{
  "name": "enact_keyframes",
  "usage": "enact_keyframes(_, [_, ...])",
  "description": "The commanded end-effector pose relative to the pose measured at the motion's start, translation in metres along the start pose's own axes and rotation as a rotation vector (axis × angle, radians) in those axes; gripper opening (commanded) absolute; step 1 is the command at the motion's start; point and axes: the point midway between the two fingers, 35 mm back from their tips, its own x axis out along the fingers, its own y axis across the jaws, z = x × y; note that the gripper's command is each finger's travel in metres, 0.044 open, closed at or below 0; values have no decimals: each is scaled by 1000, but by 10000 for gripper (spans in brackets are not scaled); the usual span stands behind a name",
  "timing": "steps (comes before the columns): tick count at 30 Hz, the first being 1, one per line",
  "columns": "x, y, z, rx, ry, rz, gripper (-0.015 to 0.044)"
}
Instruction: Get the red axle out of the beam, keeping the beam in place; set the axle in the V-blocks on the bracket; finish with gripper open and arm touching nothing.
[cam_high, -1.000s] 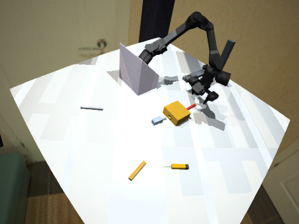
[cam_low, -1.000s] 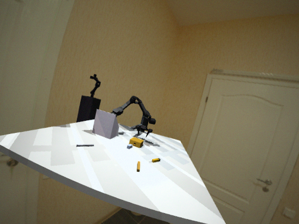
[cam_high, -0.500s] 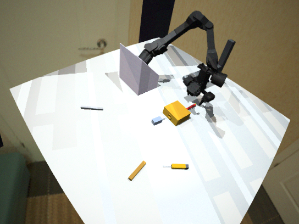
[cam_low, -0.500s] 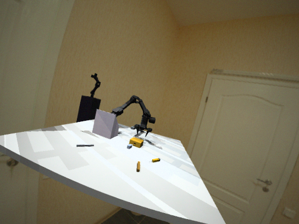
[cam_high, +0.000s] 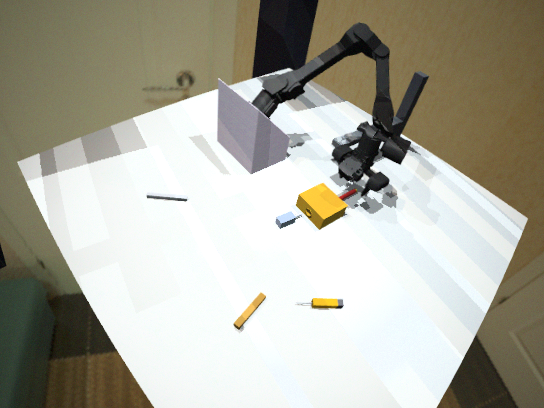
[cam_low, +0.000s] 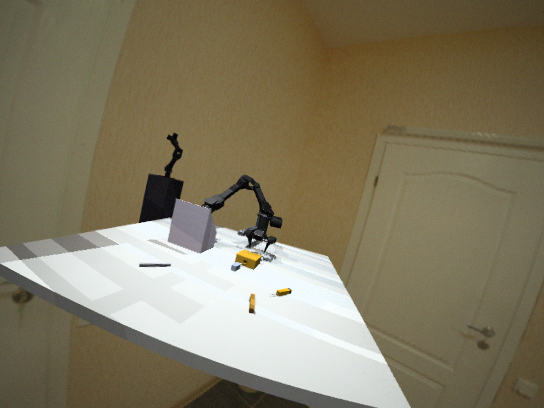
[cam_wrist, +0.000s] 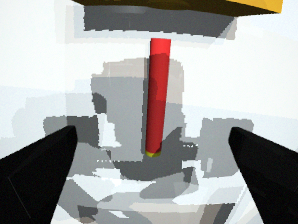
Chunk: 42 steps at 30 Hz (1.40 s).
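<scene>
At the far left of the table (cam_high: 200, 260) (cam_low: 210, 320), a thin grey rod (cam_high: 167, 197) (cam_low: 155, 265) lay on its own. To its right stood a lavender panel block (cam_high: 240, 130) (cam_low: 190, 225), its faces sloping, in front of the arm's lower part. A flat orange bar (cam_high: 250, 311) (cam_low: 252, 303) lay at a slant nearer the table's front. Next came a small pale-blue block (cam_high: 286, 219) (cam_low: 235, 267) with a thin pin pointing toward the yellow beam (cam_high: 321, 205) (cam_low: 248, 259) (cam_wrist: 190, 4).

The beam sat flat on the table, a round hole visible in its side. Right of the orange bar lay a yellow-handled tool (cam_high: 327, 303) (cam_low: 284, 292), its thin shaft pointing left and its butt dark.

Just behind the beam lay the red axle (cam_high: 348, 194) (cam_wrist: 158, 95). The wrist view showed its whole length on the table, with a narrow gap between it and the beam and a yellow tip at the opposite end.

The claw (cam_high: 358, 184) (cam_low: 257, 248) (cam_wrist: 156, 133) was released and spread wide around the axle's yellow-tipped end, one finger well apart on either side, neither touching it. The V-blocks could not be made out clearly.
</scene>
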Motion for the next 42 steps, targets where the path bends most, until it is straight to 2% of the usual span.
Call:
enact_keyframes(1, [9, -2, 2, 8, -5, -8, 440])
enact_keyframes(24, [46, -4, 2, 9, -2, -8, 440])
enact_keyframes(34, [47, -4, 2, 9, -2, -8, 440])
enact_keyframes(42, [46, -4, 0, 4, 4, -8, 230])
